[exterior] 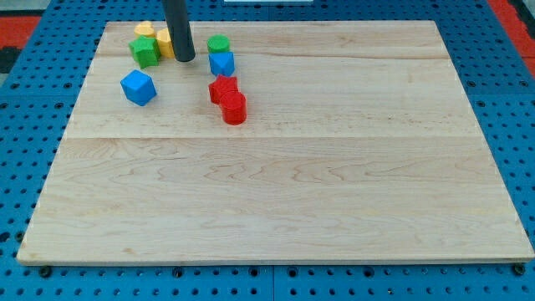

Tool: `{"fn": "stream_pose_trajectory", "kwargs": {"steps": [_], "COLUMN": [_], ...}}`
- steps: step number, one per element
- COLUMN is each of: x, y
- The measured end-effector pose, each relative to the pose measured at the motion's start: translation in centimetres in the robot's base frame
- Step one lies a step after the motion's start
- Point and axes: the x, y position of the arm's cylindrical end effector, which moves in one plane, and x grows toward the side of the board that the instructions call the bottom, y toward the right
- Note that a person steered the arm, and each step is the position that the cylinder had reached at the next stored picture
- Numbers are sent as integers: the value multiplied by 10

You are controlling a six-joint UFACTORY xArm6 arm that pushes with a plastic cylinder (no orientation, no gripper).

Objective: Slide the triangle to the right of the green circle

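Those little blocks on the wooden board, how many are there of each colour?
Yellow: 2, a yellow block and another yellow block partly behind the rod
Green: 2, the green star-like block and the green circle
Blue: 2, the blue cube and the blue block
Red: 2, the red block and the red cylinder
Total: 8

Robotics lab bench: pale wooden board (276, 176) on blue perforated base (33, 125), small coloured blocks.

We count eight blocks on the wooden board (334, 184): two yellow (145, 29) (165, 43), two green (145, 52) (219, 43), two blue (138, 87) (221, 63) and two red (222, 87) (234, 108). We see one dark rod (179, 29).
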Motion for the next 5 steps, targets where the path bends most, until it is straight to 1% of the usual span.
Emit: {"fn": "stream_pose_trajectory", "kwargs": {"steps": [1,2,3,4,5], "x": [-9,-9,9,36,37], "y": [8,10,10,23,48]}}
